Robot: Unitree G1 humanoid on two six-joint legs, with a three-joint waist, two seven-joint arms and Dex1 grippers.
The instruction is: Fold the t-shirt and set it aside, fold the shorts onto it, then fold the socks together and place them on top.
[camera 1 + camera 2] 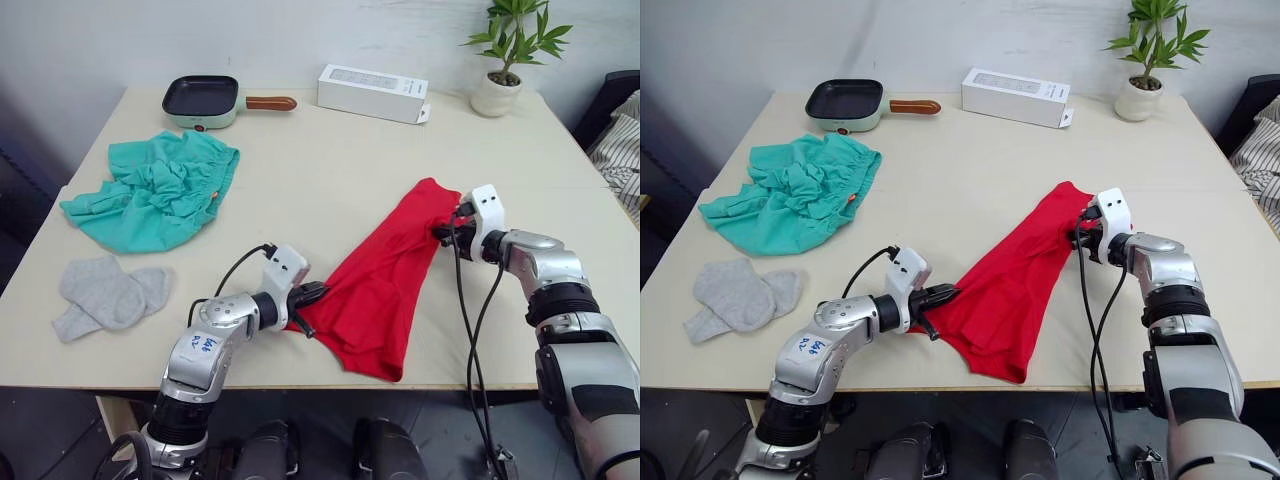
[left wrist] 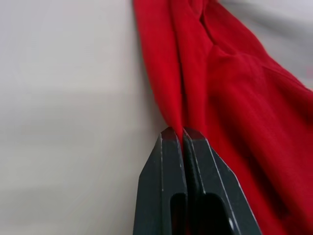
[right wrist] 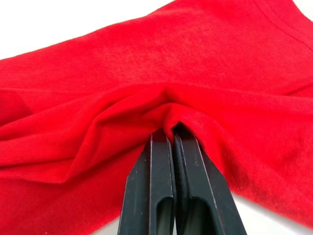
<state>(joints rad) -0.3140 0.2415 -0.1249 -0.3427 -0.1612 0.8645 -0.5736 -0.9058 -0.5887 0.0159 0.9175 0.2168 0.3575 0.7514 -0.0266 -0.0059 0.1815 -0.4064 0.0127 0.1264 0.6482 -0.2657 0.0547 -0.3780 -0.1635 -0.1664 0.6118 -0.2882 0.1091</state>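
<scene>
left gripper [image 2: 182,132]: pinched on the near edge of the t-shirt [image 1: 385,270]
right gripper [image 3: 171,131]: clamped on its far end
t-shirt: stretched between both grippers on the table [image 1: 330,160]

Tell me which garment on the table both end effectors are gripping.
The bright red cotton t-shirt, stretched between the left end effector and the right end effector. The crumpled teal shorts and grey knit socks lie untouched.

Open tabletop [image 1: 330,170] through the middle, between the shorts [image 1: 155,190] and the t-shirt [image 1: 385,275], wide enough for passage. Blocked along the far edge by a pan [image 1: 205,100], a white box [image 1: 372,93] and a potted plant [image 1: 505,60]. Crowded on the near left by the socks [image 1: 108,293].
</scene>
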